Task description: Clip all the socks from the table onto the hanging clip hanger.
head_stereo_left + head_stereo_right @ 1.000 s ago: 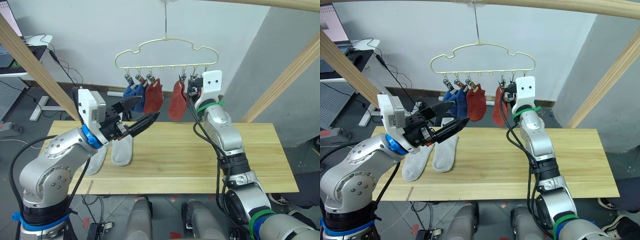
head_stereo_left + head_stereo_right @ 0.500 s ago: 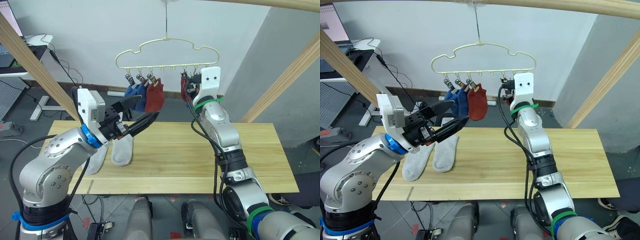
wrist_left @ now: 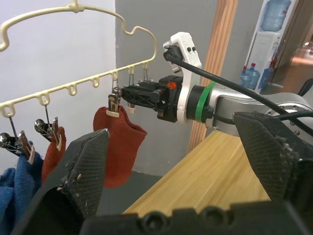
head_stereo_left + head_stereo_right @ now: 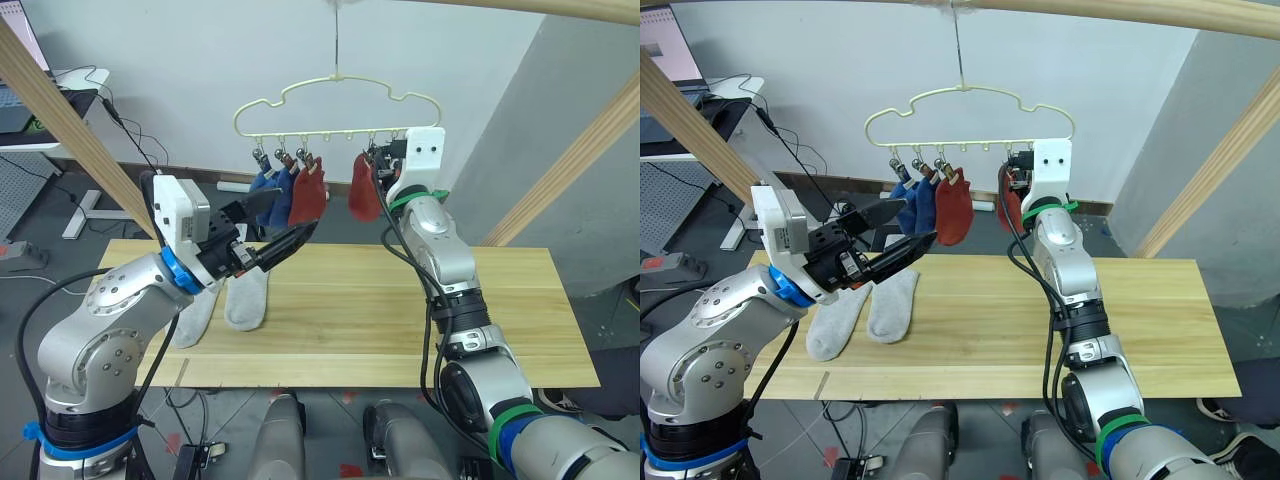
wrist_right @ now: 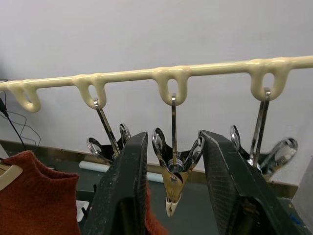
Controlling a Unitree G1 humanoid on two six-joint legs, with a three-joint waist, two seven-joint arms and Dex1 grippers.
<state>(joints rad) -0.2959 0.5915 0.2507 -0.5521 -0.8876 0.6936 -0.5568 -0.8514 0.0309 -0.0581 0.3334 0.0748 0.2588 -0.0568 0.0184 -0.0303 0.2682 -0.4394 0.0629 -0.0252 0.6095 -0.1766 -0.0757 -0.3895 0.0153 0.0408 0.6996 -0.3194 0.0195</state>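
A: Status of the right tool [image 5: 171,196]?

B: Raised at the clip hanger [image 4: 335,100], fingers spread, with one metal clip [image 5: 172,183] hanging between them. A rust red sock [image 4: 363,188] hangs just beside it from the neighbouring clip; whether the fingers touch that sock is hard to tell.

A: And the left tool [image 4: 285,222]?

B: Fingers parted, holding nothing, held above the surface [image 4: 400,310] near the hung socks.

A: Location of the socks?

B: Two blue socks [image 4: 266,186] and a second rust red sock [image 4: 307,195] hang clipped just beyond the left tool. Two light grey socks [image 4: 865,310] lie flat on the surface below it, side by side.
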